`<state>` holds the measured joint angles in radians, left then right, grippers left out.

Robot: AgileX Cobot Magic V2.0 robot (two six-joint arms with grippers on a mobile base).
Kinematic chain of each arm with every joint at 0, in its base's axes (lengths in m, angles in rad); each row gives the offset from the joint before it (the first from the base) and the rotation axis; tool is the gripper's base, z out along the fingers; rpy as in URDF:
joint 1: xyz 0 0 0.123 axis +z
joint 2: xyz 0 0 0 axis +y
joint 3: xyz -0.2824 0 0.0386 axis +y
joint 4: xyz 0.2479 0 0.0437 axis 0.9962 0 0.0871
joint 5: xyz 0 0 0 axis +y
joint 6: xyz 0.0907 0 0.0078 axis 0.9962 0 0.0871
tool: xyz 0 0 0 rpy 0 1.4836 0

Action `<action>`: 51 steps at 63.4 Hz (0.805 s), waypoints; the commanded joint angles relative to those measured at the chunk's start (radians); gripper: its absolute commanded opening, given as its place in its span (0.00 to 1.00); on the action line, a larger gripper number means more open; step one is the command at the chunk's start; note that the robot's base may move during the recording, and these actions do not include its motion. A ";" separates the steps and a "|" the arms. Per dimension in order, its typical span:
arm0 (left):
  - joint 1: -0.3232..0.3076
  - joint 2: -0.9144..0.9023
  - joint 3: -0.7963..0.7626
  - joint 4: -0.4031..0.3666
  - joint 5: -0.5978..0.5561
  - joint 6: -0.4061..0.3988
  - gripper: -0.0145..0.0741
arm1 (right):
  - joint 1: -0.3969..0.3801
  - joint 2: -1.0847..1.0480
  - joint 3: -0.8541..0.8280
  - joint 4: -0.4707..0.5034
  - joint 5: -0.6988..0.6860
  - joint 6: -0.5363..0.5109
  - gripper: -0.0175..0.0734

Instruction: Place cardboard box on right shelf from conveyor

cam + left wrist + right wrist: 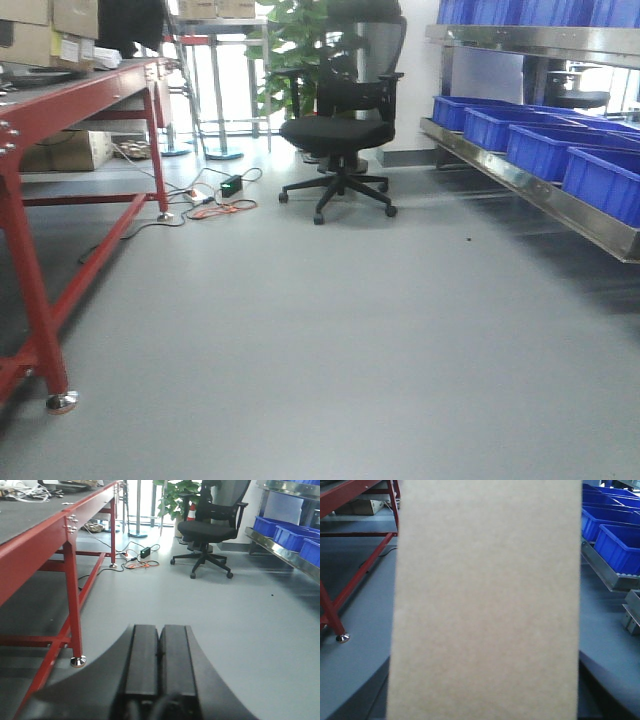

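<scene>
Left gripper point(160, 628) is pointing out low over the grey floor point(210, 625). Its two black fingers point(143, 655) are pressing flat together with nothing between them.

In the right wrist view the cardboard box point(485, 605) is filling the middle of the frame from top to bottom, with a plain tan face close against the lens. The right claw's fingers are hiding behind the box, so its opening and its grip cannot be told.

The right shelf point(606, 575) is showing past the box's right edge, apart from it, and is carrying blue bins point(620, 547). The red workbench point(350, 495) is showing past the box's left edge.

From the front, the steel shelf lip point(520, 183) is running along the right side, the workbench is standing on the left, and a black office chair point(340, 130) is sitting between them, further back.
</scene>
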<state>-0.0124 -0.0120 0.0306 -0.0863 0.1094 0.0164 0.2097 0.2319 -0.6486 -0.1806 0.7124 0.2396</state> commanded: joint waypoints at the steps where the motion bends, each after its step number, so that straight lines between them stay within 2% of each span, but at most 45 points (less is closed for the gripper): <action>1: 0.001 -0.012 -0.003 -0.005 -0.082 -0.005 0.03 | -0.007 0.011 -0.027 -0.018 -0.098 -0.010 0.41; 51: 0.001 -0.014 -0.003 -0.005 -0.082 -0.005 0.03 | -0.007 0.019 -0.027 -0.018 -0.097 -0.010 0.41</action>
<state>-0.0124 -0.0120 0.0306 -0.0863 0.1114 0.0164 0.2083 0.2319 -0.6486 -0.1806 0.7164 0.2396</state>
